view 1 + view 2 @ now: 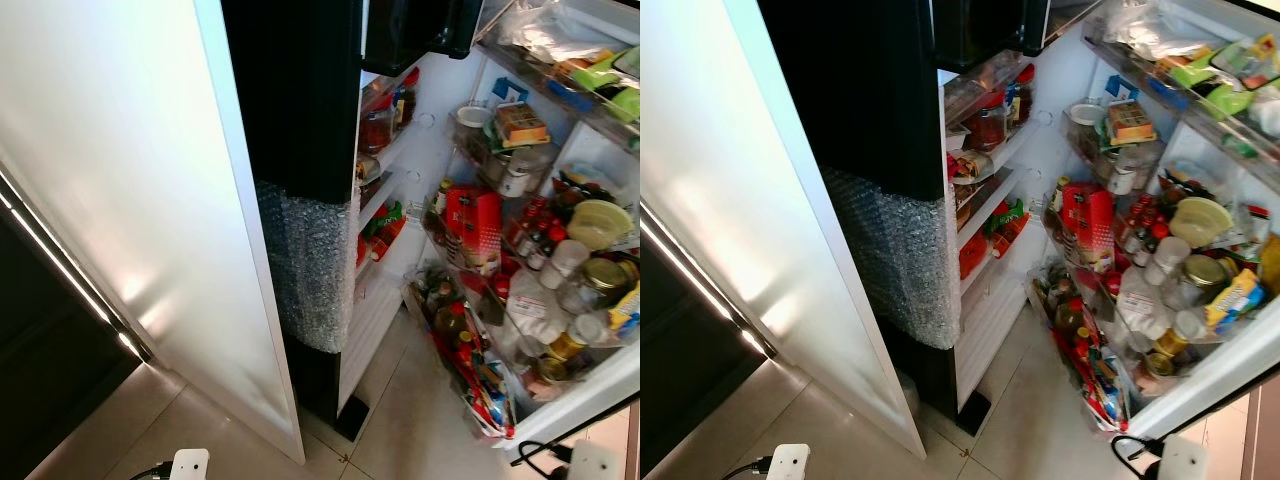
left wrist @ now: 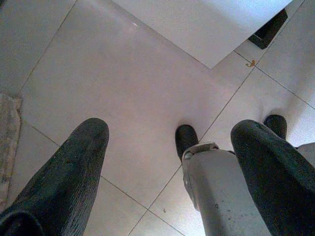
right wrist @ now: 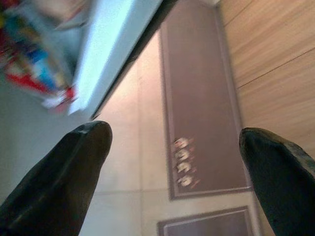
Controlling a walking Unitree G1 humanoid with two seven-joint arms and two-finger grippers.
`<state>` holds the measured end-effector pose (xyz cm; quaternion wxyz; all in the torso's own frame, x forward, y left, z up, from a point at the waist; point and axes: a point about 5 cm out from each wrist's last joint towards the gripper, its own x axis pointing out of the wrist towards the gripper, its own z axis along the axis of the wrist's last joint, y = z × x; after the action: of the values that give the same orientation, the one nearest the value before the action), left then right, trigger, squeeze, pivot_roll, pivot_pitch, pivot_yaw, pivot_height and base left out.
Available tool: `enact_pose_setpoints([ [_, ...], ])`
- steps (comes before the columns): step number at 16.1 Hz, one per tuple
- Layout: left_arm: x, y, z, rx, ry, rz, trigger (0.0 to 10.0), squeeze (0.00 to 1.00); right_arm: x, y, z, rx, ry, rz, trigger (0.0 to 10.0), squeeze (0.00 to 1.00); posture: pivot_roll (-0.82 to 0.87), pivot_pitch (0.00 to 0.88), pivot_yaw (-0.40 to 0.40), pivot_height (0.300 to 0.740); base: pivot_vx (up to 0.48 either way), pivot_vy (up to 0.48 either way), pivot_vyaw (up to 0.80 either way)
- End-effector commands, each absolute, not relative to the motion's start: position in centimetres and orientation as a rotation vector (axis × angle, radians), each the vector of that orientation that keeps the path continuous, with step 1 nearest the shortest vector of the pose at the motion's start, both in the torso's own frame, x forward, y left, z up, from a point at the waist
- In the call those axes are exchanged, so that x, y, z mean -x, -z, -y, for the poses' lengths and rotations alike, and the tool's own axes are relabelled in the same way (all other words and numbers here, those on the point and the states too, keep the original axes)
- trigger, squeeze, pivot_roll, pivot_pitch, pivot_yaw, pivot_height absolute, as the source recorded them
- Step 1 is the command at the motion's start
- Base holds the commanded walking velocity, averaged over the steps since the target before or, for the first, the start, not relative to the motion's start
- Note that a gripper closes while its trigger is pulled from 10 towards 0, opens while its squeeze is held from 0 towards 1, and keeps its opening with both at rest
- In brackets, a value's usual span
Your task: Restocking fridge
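Pale floor tiles (image 1: pixel 420 400) are spreading out below a fridge (image 1: pixel 300 150) that is standing with both doors swung wide. A white door (image 1: pixel 120 200) is hanging open on the robot's left, and a patch of bubble wrap (image 1: pixel 315 265) is clinging to the dark front edge of the cabinet. Shelves (image 1: pixel 985 150) inside are carrying jars and red packets. On the right, the other door (image 1: pixel 1200 385) is holding crowded racks: a red carton (image 1: pixel 472 228), a yellow-lidded tub (image 1: pixel 598 222), glass jars (image 1: pixel 595 282), small red-capped bottles (image 1: pixel 535 235) and bright packets (image 1: pixel 1095 385) at the bottom. The left pincer (image 2: pixel 172 147) is hanging low over the tiles with its two fingers (image 2: pixel 74 167) spread well apart and nothing between them; the robot's own feet are showing beneath it. The right pincer (image 3: pixel 174 147) is likewise hanging with fingers (image 3: pixel 74 162) spread wide and gripping nothing, above a brown mat (image 3: pixel 197 98) lying beside wooden cabinet fronts; that view is blurring.
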<state>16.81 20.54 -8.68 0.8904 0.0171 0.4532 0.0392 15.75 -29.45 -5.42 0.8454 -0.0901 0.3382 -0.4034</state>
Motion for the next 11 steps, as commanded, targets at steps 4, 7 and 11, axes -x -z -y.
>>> enact_pose_setpoints([
  [4,-16.4,8.8,-21.0,-0.045,-0.093,-0.958,10.0,0.0,-17.0,3.8,30.0,0.189,0.931,-0.575,10.0,0.0,-0.04,0.038,0.015,0.74,0.0,0.0,0.0],
  [7,-16.6,8.7,-21.0,-0.05,-0.093,-0.953,10.0,0.0,-17.7,2.7,30.4,0.176,1.005,-0.486,10.0,0.0,-0.04,0.026,0.02,0.74,0.0,0.0,0.0],
  [11,-16.6,8.7,-21.0,-0.054,-0.09,-0.954,10.0,0.0,-17.4,2.0,30.7,0.141,1.104,-0.423,10.0,0.0,-0.05,0.013,0.023,0.74,0.0,0.0,0.0],
])
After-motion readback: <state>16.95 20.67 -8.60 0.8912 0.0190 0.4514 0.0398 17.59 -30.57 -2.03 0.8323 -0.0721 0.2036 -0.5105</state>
